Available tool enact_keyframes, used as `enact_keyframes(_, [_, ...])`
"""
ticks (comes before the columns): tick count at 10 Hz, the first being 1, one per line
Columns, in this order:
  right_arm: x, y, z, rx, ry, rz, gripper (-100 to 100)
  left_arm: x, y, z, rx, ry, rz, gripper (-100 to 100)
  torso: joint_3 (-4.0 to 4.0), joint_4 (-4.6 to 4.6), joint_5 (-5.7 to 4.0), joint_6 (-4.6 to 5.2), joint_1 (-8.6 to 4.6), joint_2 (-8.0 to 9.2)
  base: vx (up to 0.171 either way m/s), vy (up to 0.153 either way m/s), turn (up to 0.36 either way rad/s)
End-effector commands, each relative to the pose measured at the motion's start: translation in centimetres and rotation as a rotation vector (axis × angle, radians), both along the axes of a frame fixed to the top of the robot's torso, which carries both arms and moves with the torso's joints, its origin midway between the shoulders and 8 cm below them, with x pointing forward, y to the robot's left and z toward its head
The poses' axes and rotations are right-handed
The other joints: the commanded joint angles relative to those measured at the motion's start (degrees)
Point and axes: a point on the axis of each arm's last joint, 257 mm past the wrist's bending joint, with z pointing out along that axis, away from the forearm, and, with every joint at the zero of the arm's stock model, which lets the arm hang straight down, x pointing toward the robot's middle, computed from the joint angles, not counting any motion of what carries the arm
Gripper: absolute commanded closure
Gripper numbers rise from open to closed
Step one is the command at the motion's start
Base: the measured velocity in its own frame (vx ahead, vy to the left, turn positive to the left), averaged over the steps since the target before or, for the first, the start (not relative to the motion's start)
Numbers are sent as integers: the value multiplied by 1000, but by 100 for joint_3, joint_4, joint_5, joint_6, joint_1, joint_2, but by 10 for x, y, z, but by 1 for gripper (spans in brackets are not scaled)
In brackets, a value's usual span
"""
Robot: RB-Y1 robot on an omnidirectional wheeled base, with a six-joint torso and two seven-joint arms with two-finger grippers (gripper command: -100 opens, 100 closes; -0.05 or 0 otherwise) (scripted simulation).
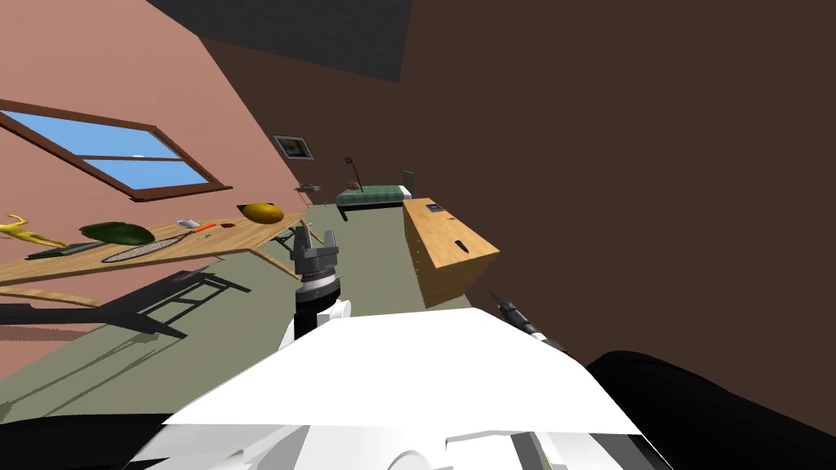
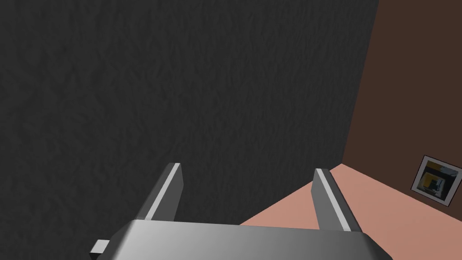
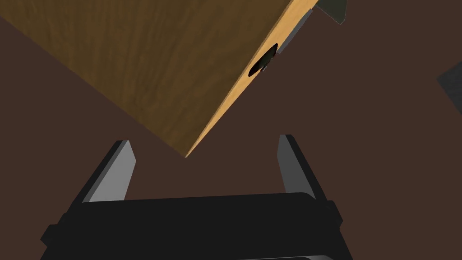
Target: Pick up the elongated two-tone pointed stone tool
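A small dark pointed tool (image 1: 461, 244) lies on the top of a wooden dresser (image 1: 437, 232), near its close end. In the right wrist view the same dark tool (image 3: 263, 61) sits on the dresser's top edge, well beyond my right gripper (image 3: 205, 144), which is open and empty and faces the dresser's side (image 3: 135, 58). My right arm (image 1: 522, 321) shows low, right of the chest and short of the dresser. My left gripper (image 1: 316, 243) is raised in the middle, open and empty (image 2: 248, 168).
A flat grey item (image 1: 435, 208) lies farther along the dresser. A long wooden table (image 1: 245, 237) on the left holds a yellow round object (image 1: 263, 213), a racket (image 1: 143, 247) and other things, with a dark stool (image 1: 188, 290) under it. A bed (image 1: 371, 196) stands at the back.
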Motion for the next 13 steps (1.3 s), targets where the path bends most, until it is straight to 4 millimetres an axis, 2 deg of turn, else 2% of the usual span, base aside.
enact_keyframes(1, [-22, -13, -13, -32, 69, 3, -100, 0, 0, 0, 0, 0, 0, 0, 0, 0, 0, 0, 0, 0, -12, 62, 59])
enact_keyframes(2, [-42, -30, -23, -74, 136, 8, -100, 0, 0, 0, 0, 0, 0, 0, 0, 0, 0, 4, -3, -1, 2, 63, 136])
enact_keyframes(3, [-46, -31, -24, -76, 146, 10, -100, 0, 0, 0, 0, 0, 0, 0, -2, -1, 0, 2, -2, -4, -2, 44, 68])
enact_keyframes(4, [-71, -48, -33, -113, 215, 9, -100, 0, 0, 0, 0, 0, 0, 0, -3, -1, -1, 2, -9, -5, -5, 49, 185])
enact_keyframes(5, [-70, -48, -32, -119, 220, 20, -100, 0, 0, 0, 0, 0, 0, 0, -3, -1, -1, 0, -9, -5, -1, 32, 71])
enact_keyframes(6, [-94, -65, -38, -156, 287, 21, -100, 0, 0, 0, 0, 0, 0, 0, -3, -1, -2, 2, -14, -6, 3, 42, 133])
enact_keyframes(7, [-93, -66, -38, -162, 291, 32, -100, 0, 0, 0, 0, 0, 0, 0, -4, -1, -3, 1, -12, -7, 5, 36, 88])
enact_keyframes(9, [-136, -99, -44, -233, 412, 43, -100, 0, 0, 0, 0, 0, 0, 0, -6, -2, -2, -1, -13, -11, 17, 48, 225])
enact_keyframes(10, [-134, -100, -43, -243, 420, 62, -100, 0, 0, 0, 0, 0, 0, 0, -9, -3, -1, 0, -8, -15, 19, 47, 115])
enact_keyframes(11, [-153, -116, -43, -278, 475, 71, -100, 0, 0, 0, 0, 0, 0, 0, -9, -3, -2, 2, -10, -15, 18, 49, 196])
enact_keyframes(12, [-151, -117, -42, -281, 477, 79, -100, 0, 0, 0, 0, 0, 0, 0, -9, -3, -1, -1, -9, -15, 18, 32, 106])
enact_keyframes(13, [-167, -132, -41, -316, 528, 92, -100, 0, 0, 0, 0, 0, 0, 0, -8, -2, -3, 2, -14, -15, 26, 37, 212])
